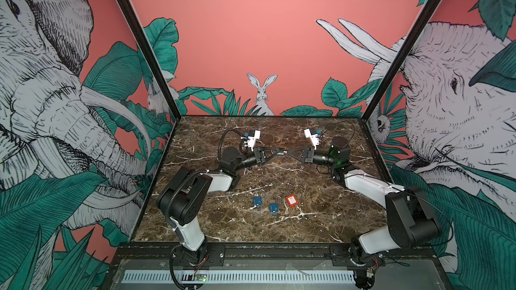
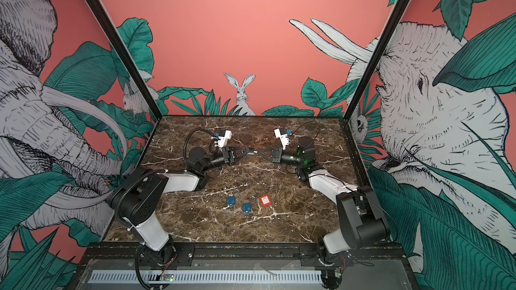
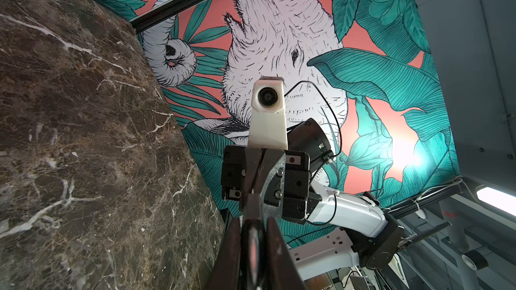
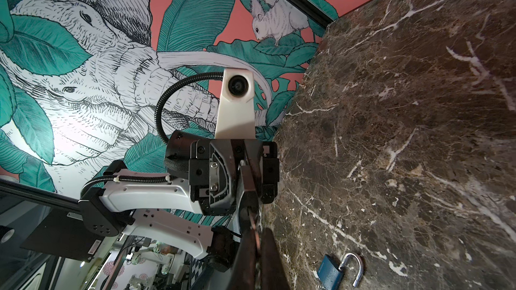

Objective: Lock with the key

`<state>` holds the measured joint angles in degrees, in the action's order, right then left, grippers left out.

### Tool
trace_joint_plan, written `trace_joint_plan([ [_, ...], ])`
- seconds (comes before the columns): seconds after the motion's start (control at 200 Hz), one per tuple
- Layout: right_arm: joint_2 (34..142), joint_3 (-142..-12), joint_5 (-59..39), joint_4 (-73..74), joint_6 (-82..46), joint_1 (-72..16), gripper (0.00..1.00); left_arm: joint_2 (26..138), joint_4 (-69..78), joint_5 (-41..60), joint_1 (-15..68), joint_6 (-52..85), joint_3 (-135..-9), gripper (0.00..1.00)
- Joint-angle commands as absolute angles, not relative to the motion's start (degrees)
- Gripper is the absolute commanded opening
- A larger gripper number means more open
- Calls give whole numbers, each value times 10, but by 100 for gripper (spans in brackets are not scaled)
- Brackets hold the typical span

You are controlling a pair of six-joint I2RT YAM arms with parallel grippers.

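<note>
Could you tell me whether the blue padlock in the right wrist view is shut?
No, the blue padlock has its shackle open, one end free of the body.

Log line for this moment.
left gripper: shut on small metal item | right gripper: shut, at item | padlocks: red, blue, blue on table

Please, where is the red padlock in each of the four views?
In both top views: the red padlock lies on the marble table, front middle, right of two blue padlocks.
Left wrist: not in it.
Right wrist: not in it.
Shared landmark: that marble table, in all four views.
</note>
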<state>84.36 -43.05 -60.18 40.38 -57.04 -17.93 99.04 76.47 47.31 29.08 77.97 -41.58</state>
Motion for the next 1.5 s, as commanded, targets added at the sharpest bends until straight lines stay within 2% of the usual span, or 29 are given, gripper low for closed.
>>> trace_joint_plan([
  [0.0,828,-419,-606,423,-567,-169,0,982,800,477,287,779,-425,0],
  [0.13,813,-405,-585,380,-557,-150,0,974,709,474,287,740,-434,0],
  [0.21,787,-393,-539,288,-523,-130,0,951,545,458,290,659,-449,0],
  [0.34,735,-387,-429,111,-439,-113,0,896,243,397,307,448,-503,0],
  [0.445,721,-381,-390,53,-421,-102,0,875,69,349,318,347,-557,0],
  [0.57,720,-357,-344,52,-432,-92,0,881,32,363,318,319,-580,0],
  [0.845,778,-295,-276,157,-483,-80,0,914,81,392,336,322,-576,0],
  [1.08,794,-244,-205,176,-505,-70,0,982,41,419,377,287,-651,0],
  [1.215,791,-217,-195,188,-511,-66,0,1032,43,462,393,283,-695,0],
  [1.496,787,-175,-203,204,-517,-60,0,1084,26,481,423,267,-755,0],
])
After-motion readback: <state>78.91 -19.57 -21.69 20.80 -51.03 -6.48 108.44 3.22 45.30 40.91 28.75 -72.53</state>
